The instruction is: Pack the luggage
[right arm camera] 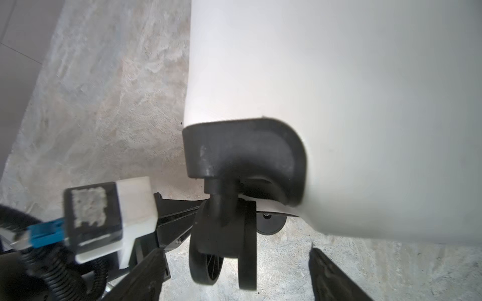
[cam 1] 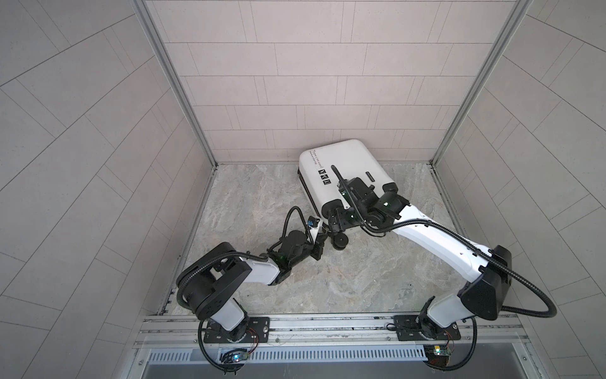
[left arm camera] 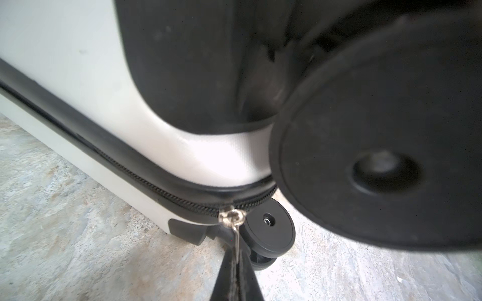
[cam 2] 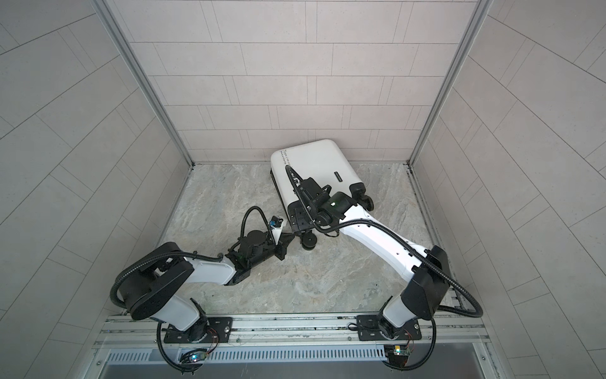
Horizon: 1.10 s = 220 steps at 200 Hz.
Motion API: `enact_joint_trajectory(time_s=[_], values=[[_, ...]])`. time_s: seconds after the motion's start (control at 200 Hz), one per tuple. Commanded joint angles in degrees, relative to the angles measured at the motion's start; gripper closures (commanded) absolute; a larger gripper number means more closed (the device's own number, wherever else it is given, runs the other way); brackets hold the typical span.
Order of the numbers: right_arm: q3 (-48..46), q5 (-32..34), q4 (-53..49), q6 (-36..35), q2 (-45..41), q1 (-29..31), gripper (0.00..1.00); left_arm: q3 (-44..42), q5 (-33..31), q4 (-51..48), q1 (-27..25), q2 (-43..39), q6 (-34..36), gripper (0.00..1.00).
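The luggage [cam 1: 344,170] lies flat and closed just right of centre in both top views, near the back wall. Its long axis slants toward lower right, wheel end toward the arms. The shell is white with black script and stickers. The left gripper [left arm camera: 236,263], held low, pinches the zipper pull [left arm camera: 236,232]. The right gripper [right arm camera: 236,251], reaching over the shell, gapes wide on either side of a wheel [right arm camera: 247,260].

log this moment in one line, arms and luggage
left gripper: shut on zipper pull | right gripper: open, astride wheel | luggage: lid down, flat on table
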Motion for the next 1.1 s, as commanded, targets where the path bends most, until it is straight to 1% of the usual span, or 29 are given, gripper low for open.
enact_joint_trajectory(time_s=[0.0,0.09,0.215,0.385,0.41,0.525,0.59,0.7,0.765,0.906,1.001,1.096], values=[[-0.64,3.01,-3.23,-0.92,-1.51,-0.18,0.11,-0.23,1.41,4.29,-0.99,-0.28,-0.23,1.00],[-0.27,4.35,-5.97,-2.55,-1.67,-0.18,0.11,-0.10,1.40,4.14,-0.93,-0.22,-0.34,1.00],[0.52,10.68,-9.84,-3.38,-2.91,-1.62,0.11,-0.10,1.24,4.04,-0.94,-0.19,-0.36,1.00],[-3.60,12.21,-7.89,-5.10,-7.96,-9.86,0.07,-0.23,1.10,3.43,-0.97,-0.63,-0.30,1.00],[-4.28,12.55,-7.77,-5.44,-8.62,-11.84,0.06,-0.27,1.15,3.33,-0.97,-0.72,-0.27,1.00],[-4.92,11.80,-8.41,-6.28,-10.48,-19.95,0.06,-0.28,1.28,3.17,-0.91,-0.98,-0.26,1.00],[-5.49,12.24,-8.10,-7.48,-11.43,-23.82,0.03,-0.10,1.37,2.98,-0.97,-0.76,-0.14,1.00],[-6.47,12.13,-7.63,-9.45,-11.04,-28.57,0.03,0.00,1.24,2.98,-0.90,-0.72,-0.06,1.00],[-7.15,11.13,-7.34,-10.02,-10.26,-29.89,0.03,0.08,1.09,2.83,-0.86,-0.89,-0.06,1.00],[-8.66,11.38,-5.57,-11.47,-9.61,-31.91,0.02,0.25,1.17,2.42,-0.88,-1.08,0.02,1.00],[-10.21,9.30,-2.10,-13.55,-9.09,-33.84,0.01,0.43,1.44,2.19,-0.88,-1.04,0.03,1.00],[-9.57,7.10,-1.63,-14.81,-7.26,-34.29,0.02,0.74,1.83,1.77,-0.79,-1.11,-0.05,1.00]])
